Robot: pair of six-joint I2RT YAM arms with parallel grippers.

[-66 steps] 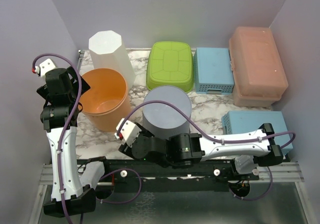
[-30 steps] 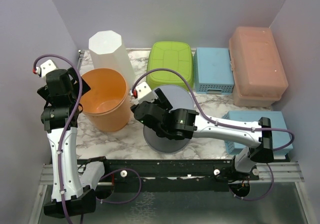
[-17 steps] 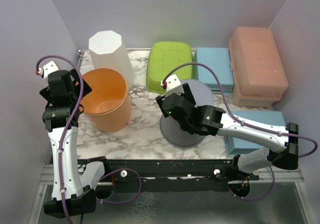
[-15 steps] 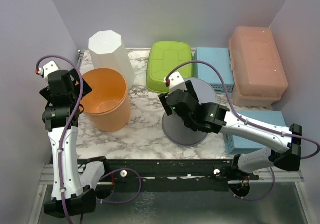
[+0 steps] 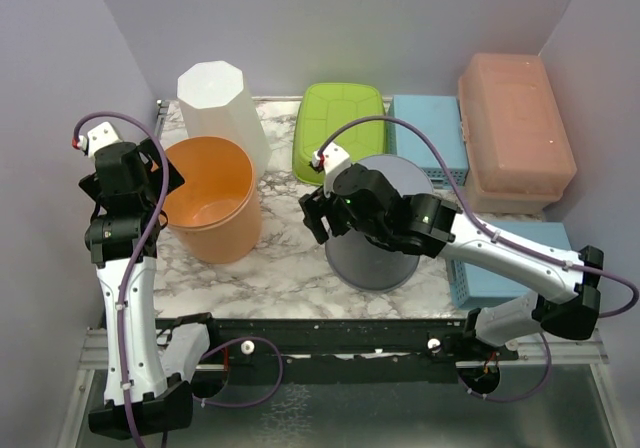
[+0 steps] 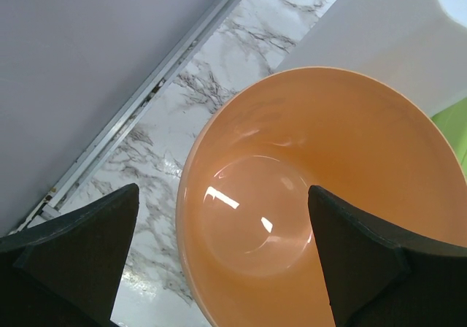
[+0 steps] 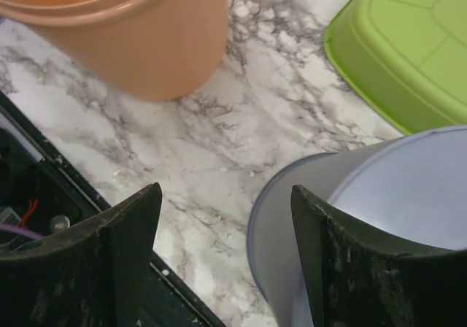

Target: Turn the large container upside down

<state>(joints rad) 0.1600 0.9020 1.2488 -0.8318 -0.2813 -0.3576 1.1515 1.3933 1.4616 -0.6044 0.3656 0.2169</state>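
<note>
A grey container (image 5: 375,260) stands near the desk's (image 5: 270,263) front edge, right of centre, flat closed face up. The right gripper (image 5: 315,216) hangs just left of it, fingers spread around nothing. Bare marble lies between it and the upright orange bucket (image 5: 205,203) by the left edge. The left gripper (image 6: 222,190) hangs spread wide over the bucket's mouth. A white octagonal tub (image 5: 220,103), green bin (image 5: 342,128), blue baskets (image 5: 428,138) and a pink box (image 5: 512,128) crowd the back edge.

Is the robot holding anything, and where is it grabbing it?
Nothing is held. The left gripper hangs open over the orange bucket; the right gripper is open beside the gray container.
</note>
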